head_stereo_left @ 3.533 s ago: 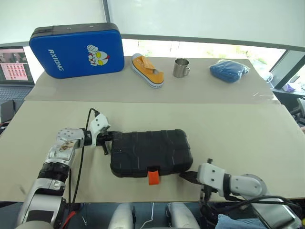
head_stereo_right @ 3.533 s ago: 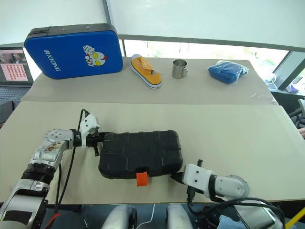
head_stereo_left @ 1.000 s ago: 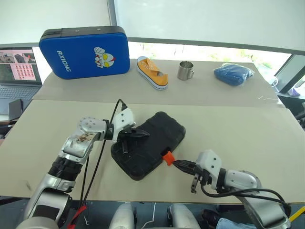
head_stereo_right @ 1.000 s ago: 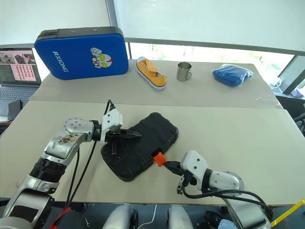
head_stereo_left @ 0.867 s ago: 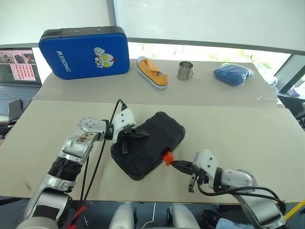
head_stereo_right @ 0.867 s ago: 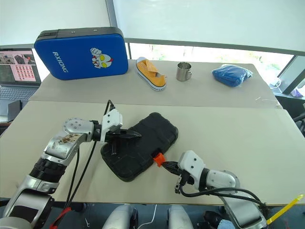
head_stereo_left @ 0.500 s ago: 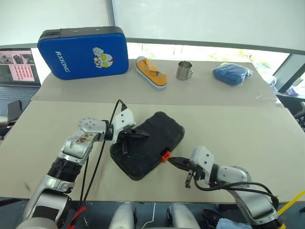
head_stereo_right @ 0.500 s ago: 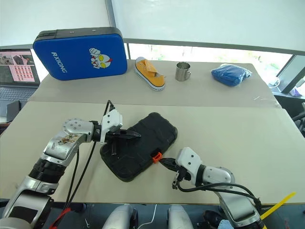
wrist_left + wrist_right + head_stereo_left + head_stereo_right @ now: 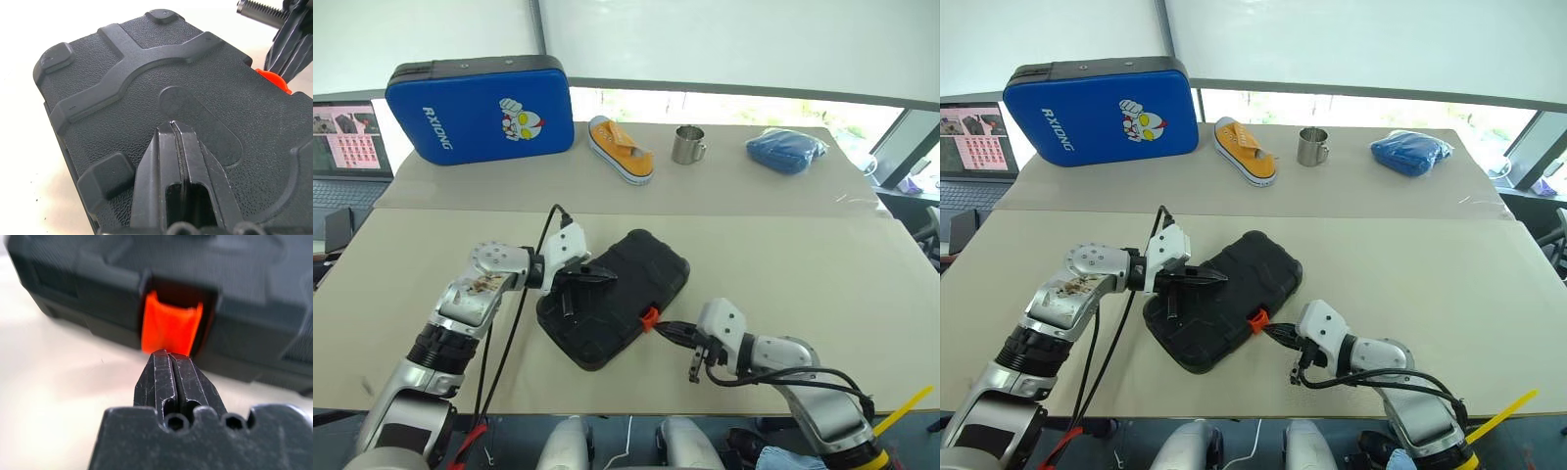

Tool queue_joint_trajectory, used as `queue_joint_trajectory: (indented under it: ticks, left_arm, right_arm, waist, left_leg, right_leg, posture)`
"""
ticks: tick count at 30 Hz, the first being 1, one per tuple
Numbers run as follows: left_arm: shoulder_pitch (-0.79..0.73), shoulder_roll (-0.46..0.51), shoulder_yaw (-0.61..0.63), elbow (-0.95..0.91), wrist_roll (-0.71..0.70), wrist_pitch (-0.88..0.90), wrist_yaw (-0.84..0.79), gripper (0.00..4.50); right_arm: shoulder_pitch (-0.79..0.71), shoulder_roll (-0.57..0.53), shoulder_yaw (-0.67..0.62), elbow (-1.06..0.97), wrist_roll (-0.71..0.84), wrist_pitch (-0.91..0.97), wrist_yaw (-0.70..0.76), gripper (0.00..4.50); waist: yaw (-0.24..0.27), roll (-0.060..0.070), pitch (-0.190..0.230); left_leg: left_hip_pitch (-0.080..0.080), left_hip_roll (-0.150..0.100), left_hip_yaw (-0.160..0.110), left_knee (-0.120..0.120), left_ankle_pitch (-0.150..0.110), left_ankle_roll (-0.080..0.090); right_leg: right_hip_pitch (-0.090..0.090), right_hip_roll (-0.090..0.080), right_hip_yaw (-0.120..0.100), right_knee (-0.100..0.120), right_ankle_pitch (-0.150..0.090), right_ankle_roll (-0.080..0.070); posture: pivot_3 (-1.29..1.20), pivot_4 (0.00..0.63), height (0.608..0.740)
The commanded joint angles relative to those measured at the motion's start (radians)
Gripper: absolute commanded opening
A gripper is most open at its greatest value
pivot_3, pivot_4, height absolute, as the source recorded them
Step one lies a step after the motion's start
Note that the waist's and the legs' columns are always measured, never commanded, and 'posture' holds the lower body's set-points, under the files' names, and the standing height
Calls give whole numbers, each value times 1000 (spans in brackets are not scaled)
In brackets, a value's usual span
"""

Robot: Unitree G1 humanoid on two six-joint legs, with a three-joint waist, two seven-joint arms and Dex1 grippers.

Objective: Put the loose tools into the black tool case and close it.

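The black tool case (image 9: 628, 294) lies shut and diagonal on the near table, its small orange latch (image 9: 649, 317) facing my right arm. My left gripper (image 9: 607, 277) is shut and its tips rest on the ribbed lid (image 9: 122, 83) near the case's middle. Low on the table, my right gripper (image 9: 664, 327) is shut too, with its tips (image 9: 168, 355) right up against the lower edge of the latch (image 9: 171, 325); nothing is held. The loose tools are out of view.
On the far table stand a blue padded case (image 9: 480, 110), a yellow shoe (image 9: 620, 149), a metal mug (image 9: 686, 145) and a blue cloth bundle (image 9: 787, 149). A laptop (image 9: 347, 137) sits at far left. Bare tabletop surrounds the black case.
Since the earliest frames the case has swung from square-on to diagonal, with my left gripper now on its lid. Over the last second my right gripper crept forward up to the orange latch.
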Motion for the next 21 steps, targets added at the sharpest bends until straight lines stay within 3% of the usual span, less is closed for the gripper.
queue_joint_trajectory:
  ticks: [1, 14, 17, 18, 21]
  left_arm:
    - [38, 9, -82, 41, 59, 42, -18, 0]
    - [53, -3, -96, 93, 80, 24, -23, 0]
    - [88, -21, -12, 93, 23, -46, -9, 0]
    - [108, -19, 25, 77, 0, -67, -7, 257]
    - [154, -8, 106, 32, -52, -105, -17, 813]
  right_arm:
    - [-43, 38, 5, -17, 7, -25, -17, 8]
    - [-95, 96, 19, -17, 13, -2, -19, 8]
    - [-66, 72, -14, -41, 39, -3, 2, 8]
    - [-44, 57, -38, -56, 59, -2, 14, 1]
    - [12, 17, -100, -93, 131, -1, 59, 708]
  waist:
    - [0, 0, 0]
    - [-5, 0, 0]
    - [-5, 0, 0]
    - [-5, 1, 0]
    - [-7, 3, 0]
  left_leg:
    - [0, 0, 0, 0, 0, 0]
    - [1, 0, 0, 0, 0, 0]
    - [1, 0, 0, 0, 0, 0]
    - [1, 1, -1, -1, 0, 0]
    - [0, 1, -3, -2, 0, 0]
  right_leg:
    - [0, 0, 0, 0, 0, 0]
    - [0, 1, 0, 1, 0, 0]
    - [0, 0, 0, 1, 0, 0]
    - [0, 0, 0, 1, 0, 0]
    - [-2, 0, 2, 1, 0, -1]
  posture:
    - [0, 150, 740]
    - [0, 150, 740]
    - [0, 150, 740]
    - [0, 150, 740]
    - [0, 150, 740]
